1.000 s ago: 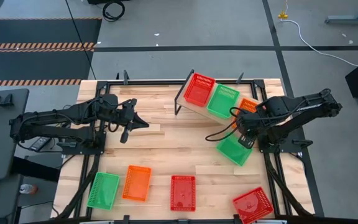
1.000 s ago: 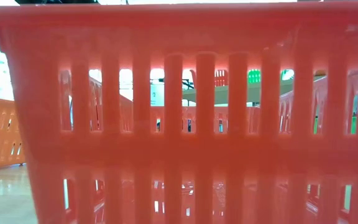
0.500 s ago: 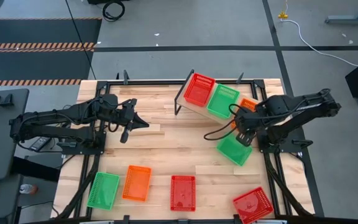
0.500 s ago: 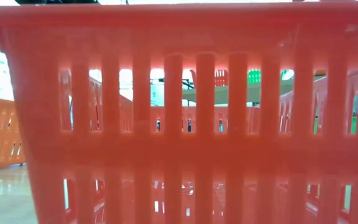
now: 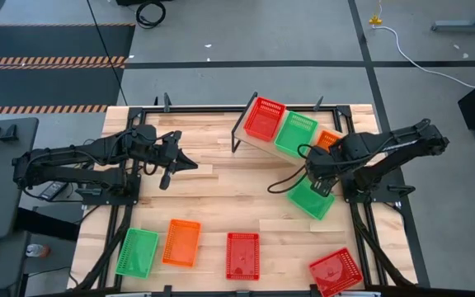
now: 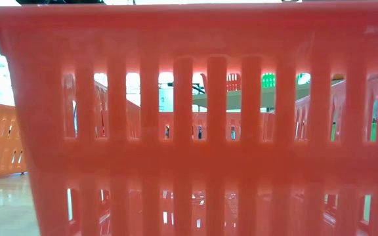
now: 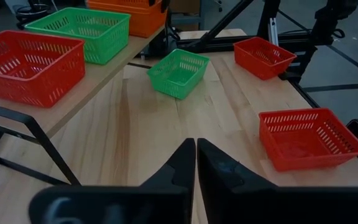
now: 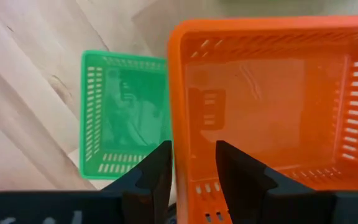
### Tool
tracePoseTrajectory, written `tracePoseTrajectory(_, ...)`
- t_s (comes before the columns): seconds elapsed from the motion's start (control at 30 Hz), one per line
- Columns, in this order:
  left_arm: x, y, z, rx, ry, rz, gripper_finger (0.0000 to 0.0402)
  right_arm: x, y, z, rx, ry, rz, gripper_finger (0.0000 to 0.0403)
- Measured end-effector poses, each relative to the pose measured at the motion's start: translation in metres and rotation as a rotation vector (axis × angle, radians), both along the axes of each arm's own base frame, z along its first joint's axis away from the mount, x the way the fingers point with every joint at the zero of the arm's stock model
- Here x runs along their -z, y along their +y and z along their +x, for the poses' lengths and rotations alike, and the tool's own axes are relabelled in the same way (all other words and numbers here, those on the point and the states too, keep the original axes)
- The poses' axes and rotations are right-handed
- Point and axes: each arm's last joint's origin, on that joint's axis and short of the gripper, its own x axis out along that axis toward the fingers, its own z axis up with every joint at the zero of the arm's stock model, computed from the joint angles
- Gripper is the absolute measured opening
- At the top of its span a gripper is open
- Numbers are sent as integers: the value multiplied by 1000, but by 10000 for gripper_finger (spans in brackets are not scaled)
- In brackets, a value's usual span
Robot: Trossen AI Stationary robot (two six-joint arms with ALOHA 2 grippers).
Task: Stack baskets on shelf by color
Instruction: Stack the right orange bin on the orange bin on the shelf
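Observation:
The shelf [image 7: 104, 71] stands at the table's far side and carries a red basket [image 5: 264, 118], a green basket [image 5: 295, 134] and an orange basket [image 5: 329, 139] side by side. My right gripper [image 5: 320, 171] is at the orange basket's near end. It is open, with one finger outside the end wall [image 8: 178, 158] and one inside. A second green basket [image 5: 310, 199] lies on the table just below it. My left gripper [image 5: 181, 163] is shut and hovers over the table's left middle, touching nothing. My right gripper stands astride the orange basket's end wall [image 8: 178, 158] near a corner, coming from above, one finger [image 8: 157, 171] outside and one finger [image 8: 241, 174] inside. The basket rests on the shelf. I cannot tell whether either finger touches the wall.
Along the near edge lie a green basket [image 5: 137, 252], an orange basket [image 5: 181, 242], a red basket [image 5: 242, 256] and a tilted red basket [image 5: 335, 271]. The red basket [image 6: 189, 118] fills the low view. Bare wood lies between the arms.
My right gripper has shifted a little toward the table's left, over the green basket on the table. The orange basket has stayed on the shelf.

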Motion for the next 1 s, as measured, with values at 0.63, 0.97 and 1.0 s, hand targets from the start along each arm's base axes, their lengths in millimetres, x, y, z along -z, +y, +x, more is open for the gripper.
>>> tracePoseTrajectory(0.63,0,0,0,0,0,0,24,0,-2,0,2,-3,-18,130)
tracePoseTrajectory(0.97,0,0,0,0,0,-1,21,0,0,0,119,-8,60,130)
tracePoseTrajectory(1.0,0,0,0,-1,0,-1,22,0,0,0,128,-8,63,130)
